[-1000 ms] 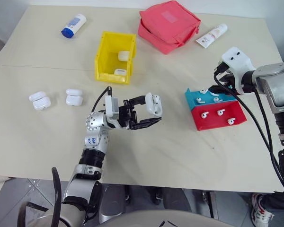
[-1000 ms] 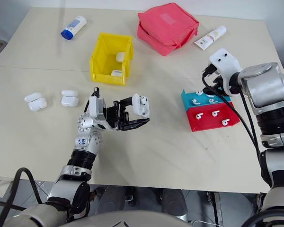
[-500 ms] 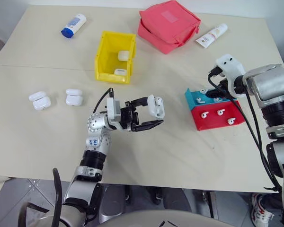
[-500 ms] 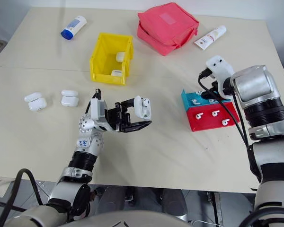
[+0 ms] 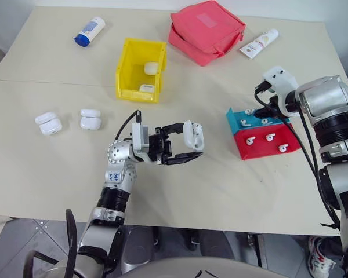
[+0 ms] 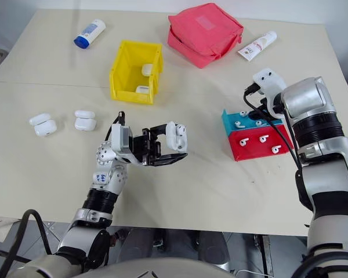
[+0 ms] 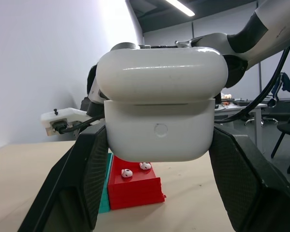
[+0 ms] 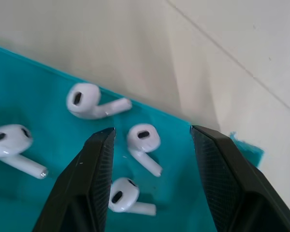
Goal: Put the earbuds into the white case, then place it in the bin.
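over the middle of the beige table (image 5: 232,179) the left gripper (image 5: 188,145) is held out sideways, clamped on a white case (image 5: 194,135); in the left wrist view the case (image 7: 162,104) is seen pinched between both black fingers (image 7: 84,179), lid seam visible, lid open. the case is held off the table, apart from the other things.

at the right side, the right gripper (image 8: 152,181) is pointed down over the teal tray (image 5: 239,117), fingers spread with a gap, nothing gripped. between the fingers in the right wrist view one earbud (image 8: 144,142) is seen lying on the teal surface, with others (image 8: 89,102) just beside it. a red tray (image 5: 267,147) touches the teal one on its near side, more earbuds (image 5: 269,138) lying on it.

the bin (image 5: 133,81), yellow, stands farther back, left of centre, with two white cases (image 5: 151,68) inside. spare white cases (image 5: 48,123) are lying in two groups at the left part of the table. a pink-red pouch (image 5: 206,30) is at the back, a white tube (image 5: 260,43) to its right, a blue-capped bottle (image 5: 90,30) at back left.
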`<state>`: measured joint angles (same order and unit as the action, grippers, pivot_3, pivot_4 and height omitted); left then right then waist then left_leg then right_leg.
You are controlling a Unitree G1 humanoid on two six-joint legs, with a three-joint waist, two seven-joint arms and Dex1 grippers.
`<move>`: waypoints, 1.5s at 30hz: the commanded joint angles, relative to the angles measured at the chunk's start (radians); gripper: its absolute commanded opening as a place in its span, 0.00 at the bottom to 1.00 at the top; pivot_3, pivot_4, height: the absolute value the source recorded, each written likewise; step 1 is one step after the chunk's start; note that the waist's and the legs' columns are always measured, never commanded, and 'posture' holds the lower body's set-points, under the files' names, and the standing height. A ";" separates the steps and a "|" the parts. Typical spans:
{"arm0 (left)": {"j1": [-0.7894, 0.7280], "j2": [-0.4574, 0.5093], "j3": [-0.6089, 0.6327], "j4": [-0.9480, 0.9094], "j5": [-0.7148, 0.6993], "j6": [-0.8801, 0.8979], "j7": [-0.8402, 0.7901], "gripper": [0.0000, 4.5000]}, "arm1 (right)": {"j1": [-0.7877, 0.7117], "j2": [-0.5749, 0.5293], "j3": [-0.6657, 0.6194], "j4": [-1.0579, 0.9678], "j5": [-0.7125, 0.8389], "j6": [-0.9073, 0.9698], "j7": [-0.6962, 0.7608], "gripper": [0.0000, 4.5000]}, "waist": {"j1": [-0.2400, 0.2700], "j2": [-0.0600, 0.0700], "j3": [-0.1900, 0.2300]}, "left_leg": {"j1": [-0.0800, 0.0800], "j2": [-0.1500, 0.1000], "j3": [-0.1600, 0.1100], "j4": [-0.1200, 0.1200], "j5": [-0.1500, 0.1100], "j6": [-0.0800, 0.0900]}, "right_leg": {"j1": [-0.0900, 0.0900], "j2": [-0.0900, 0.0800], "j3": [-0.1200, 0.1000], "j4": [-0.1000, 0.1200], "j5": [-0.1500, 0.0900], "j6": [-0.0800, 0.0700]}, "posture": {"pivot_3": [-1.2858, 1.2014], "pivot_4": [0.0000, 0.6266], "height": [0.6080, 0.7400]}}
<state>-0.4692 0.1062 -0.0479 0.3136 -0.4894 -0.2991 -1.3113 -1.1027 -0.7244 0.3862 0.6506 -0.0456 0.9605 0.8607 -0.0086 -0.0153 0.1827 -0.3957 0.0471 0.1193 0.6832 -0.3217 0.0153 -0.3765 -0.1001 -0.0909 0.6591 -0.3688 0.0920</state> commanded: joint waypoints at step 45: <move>-0.069 0.095 0.040 0.019 -0.055 0.105 -0.102 0.62 | 0.680 0.189 -0.736 -1.227 0.895 0.010 0.052 0.11 | 0.007 0.000 0.000 | -0.002 0.000 -0.005 0.000 0.001 0.000 | 0.002 0.001 -0.003 -0.001 0.000 0.001 | 0.52 0.24 1.00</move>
<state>-0.5153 0.2006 -0.0161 0.3315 -0.5208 -0.1974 -1.3947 -0.4297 -0.5532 -0.3048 -0.5065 0.7545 0.9562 0.9700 -0.0014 -0.0151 0.1827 -0.3974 0.0465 0.1146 0.6837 -0.3206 0.0153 -0.3750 -0.0994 -0.0934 0.6583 -0.3684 0.0925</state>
